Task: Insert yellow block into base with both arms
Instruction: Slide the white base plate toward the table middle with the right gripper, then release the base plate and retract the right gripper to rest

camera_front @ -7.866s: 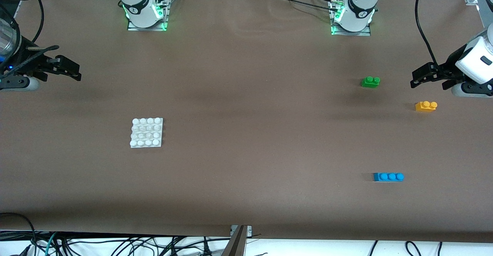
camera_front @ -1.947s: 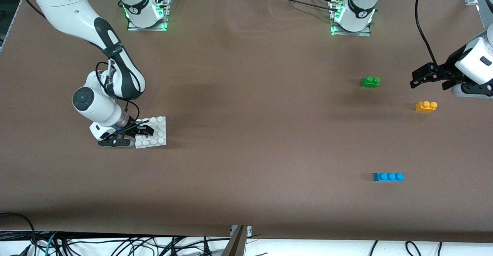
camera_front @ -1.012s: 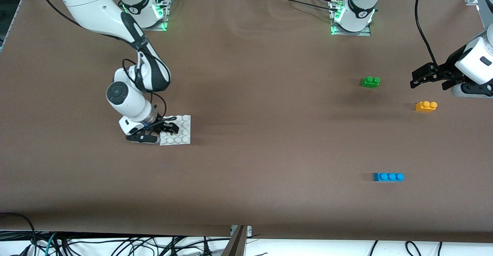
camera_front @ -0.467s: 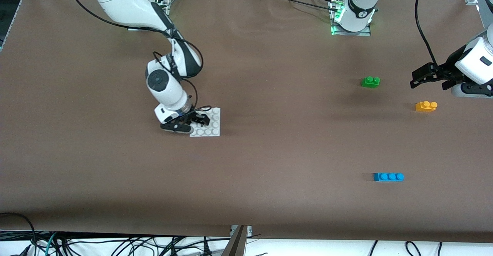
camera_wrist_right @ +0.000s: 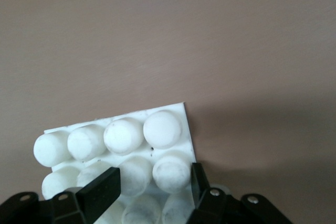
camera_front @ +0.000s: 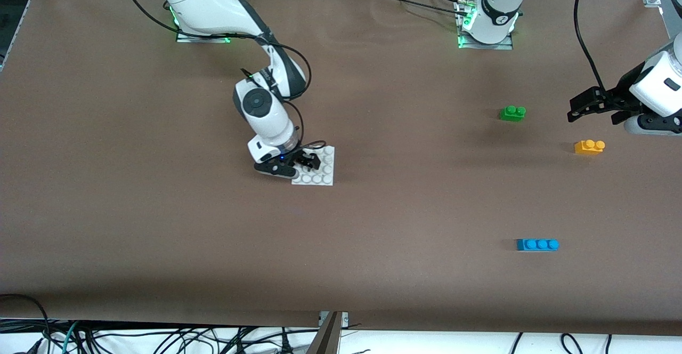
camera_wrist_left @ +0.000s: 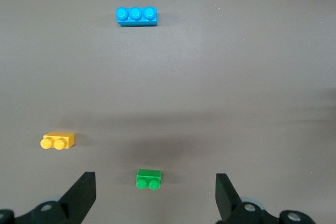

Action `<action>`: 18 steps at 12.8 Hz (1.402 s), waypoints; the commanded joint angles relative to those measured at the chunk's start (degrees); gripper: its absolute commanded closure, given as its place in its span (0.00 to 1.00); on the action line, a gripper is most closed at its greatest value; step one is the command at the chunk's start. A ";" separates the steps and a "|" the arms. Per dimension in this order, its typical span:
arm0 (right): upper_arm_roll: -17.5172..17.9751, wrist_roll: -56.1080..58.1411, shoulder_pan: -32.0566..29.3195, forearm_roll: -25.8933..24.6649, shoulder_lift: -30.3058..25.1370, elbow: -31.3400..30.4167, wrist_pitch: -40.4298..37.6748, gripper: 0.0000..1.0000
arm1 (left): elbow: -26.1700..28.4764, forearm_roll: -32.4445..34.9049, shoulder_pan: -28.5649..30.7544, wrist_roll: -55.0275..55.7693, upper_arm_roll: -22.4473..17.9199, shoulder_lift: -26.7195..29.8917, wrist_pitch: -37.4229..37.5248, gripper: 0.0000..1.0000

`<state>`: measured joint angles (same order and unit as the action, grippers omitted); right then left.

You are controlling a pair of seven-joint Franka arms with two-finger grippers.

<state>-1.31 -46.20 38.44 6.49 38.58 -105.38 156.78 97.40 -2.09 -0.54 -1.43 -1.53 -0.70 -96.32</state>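
My right gripper (camera_front: 305, 161) is shut on the base (camera_front: 319, 170), a white square plate with a 4x4 grid of studs, and holds it low near the table's middle. In the right wrist view the fingers (camera_wrist_right: 100, 192) straddle two studs at the edge of the base (camera_wrist_right: 126, 135). The yellow block (camera_front: 589, 146) lies on the table toward the left arm's end and also shows in the left wrist view (camera_wrist_left: 58, 140). My left gripper (camera_front: 589, 106) is open and empty over the table beside the yellow block; in its own view the gripper (camera_wrist_left: 153, 195) frames the green brick.
A green two-stud brick (camera_front: 512, 113) lies farther from the front camera than the yellow block and shows in the left wrist view (camera_wrist_left: 148, 178). A blue three-stud brick (camera_front: 537, 244) lies nearer to the camera and also shows there (camera_wrist_left: 136, 16). Brown cloth covers the table.
My right arm came in, took hold of the base and has moved it toward the table's middle, a little farther from the camera. The left arm and the bricks have not moved.
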 commanded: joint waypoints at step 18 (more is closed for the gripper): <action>-4.48 -8.03 12.98 0.45 6.06 12.89 -4.79 0.25 | -1.51 1.13 -0.17 0.55 0.03 -0.62 1.22 0.00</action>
<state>-4.34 -53.96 51.29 6.49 43.63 -96.54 155.88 97.38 -2.09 -0.54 -1.43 -1.53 -0.70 -96.32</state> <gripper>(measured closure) 0.348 0.000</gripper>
